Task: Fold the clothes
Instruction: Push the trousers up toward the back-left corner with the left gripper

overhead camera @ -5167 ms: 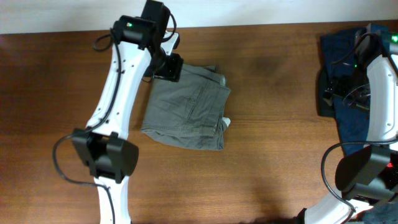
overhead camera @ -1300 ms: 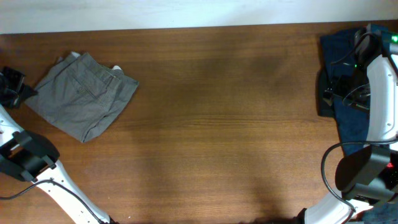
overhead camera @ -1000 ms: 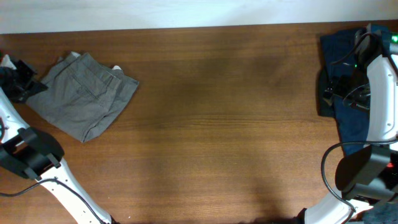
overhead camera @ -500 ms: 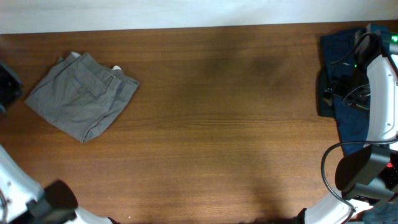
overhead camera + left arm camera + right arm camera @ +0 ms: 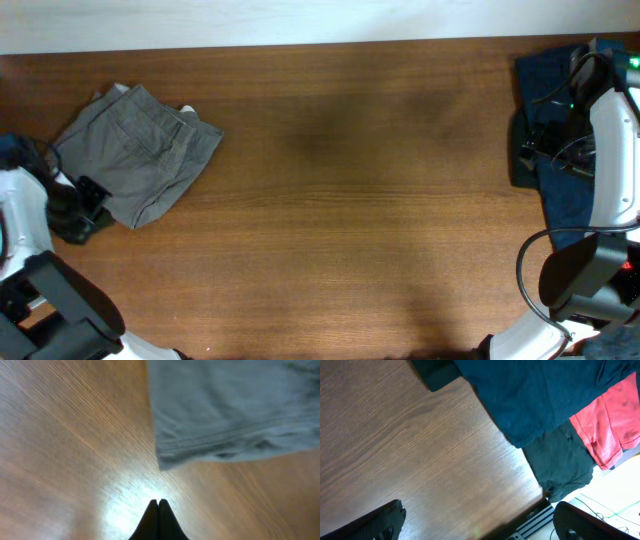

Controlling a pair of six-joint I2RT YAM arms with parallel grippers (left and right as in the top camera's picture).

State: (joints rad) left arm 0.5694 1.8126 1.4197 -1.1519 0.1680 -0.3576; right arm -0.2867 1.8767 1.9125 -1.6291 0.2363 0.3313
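Note:
The grey-khaki clothes lie folded in a compact bundle at the table's far left, waistband and pocket stitching facing up. My left gripper sits just off the bundle's lower-left edge, apart from it. In the left wrist view its fingertips are pressed together with nothing between them, above bare wood, and the cloth's hemmed edge lies ahead. My right gripper hangs wide open and empty over the table's right end, next to a navy garment.
A pile of navy clothes covers the far right of the table under the right arm. The right wrist view also shows a dark garment and a red one hanging past the table edge. Brown wood table.
The grey bundle went from left of centre to the far left five seconds ago and has lain still since. My left arm swung from its upper-left side to its lower-left. The right arm is still.

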